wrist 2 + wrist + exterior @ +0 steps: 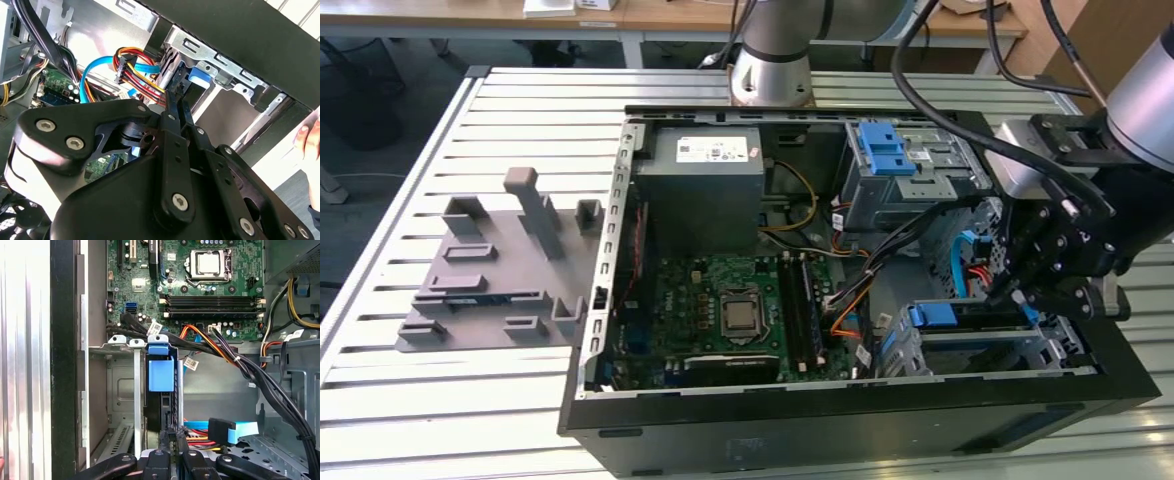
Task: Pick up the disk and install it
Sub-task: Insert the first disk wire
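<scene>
Exterior view, near edge: the open computer case lay on its side on the slatted table, its black wall nearest.
Bay: just behind that wall, at the exterior view's right, sat the drive bay, a grey metal frame.
Disk: the disk stood on edge inside this bay, its blue carrier tab facing the middle of the case; in the first wrist view the same blue tab capped a dark slab set between the bay's upright rails.
Long axis: it ran straight along the line from the gripper to the blue tab.
Gripper: the gripper hung just above the bay, right of the tab; in the first wrist view the gripper met the slab's end opposite the tab.
Grip: whether it was clamping the disk or merely lying against it could not be told.
Farther: the motherboard lay left of the bay.
Far right: an upper cage with blue tabs stood at the back.
</scene>
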Motion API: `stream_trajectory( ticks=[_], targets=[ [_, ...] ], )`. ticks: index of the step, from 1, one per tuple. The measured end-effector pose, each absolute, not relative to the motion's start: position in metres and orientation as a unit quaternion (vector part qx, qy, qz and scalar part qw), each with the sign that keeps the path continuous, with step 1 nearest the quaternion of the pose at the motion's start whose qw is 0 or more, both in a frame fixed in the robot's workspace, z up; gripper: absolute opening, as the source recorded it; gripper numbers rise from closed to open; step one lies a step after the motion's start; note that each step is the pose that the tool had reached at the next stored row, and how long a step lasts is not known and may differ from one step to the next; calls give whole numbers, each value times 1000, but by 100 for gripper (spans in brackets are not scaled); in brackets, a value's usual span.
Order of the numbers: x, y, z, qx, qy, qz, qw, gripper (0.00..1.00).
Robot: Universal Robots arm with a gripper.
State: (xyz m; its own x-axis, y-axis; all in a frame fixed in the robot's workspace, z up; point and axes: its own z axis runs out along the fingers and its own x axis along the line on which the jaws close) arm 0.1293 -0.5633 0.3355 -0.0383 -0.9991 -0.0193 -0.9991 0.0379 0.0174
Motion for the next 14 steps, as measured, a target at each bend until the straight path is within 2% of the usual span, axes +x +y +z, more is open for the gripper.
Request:
stream_trajectory(
  ticks=[14],
  targets=[
    [132, -564, 334, -693, 721, 15, -1, 16]
  ],
)
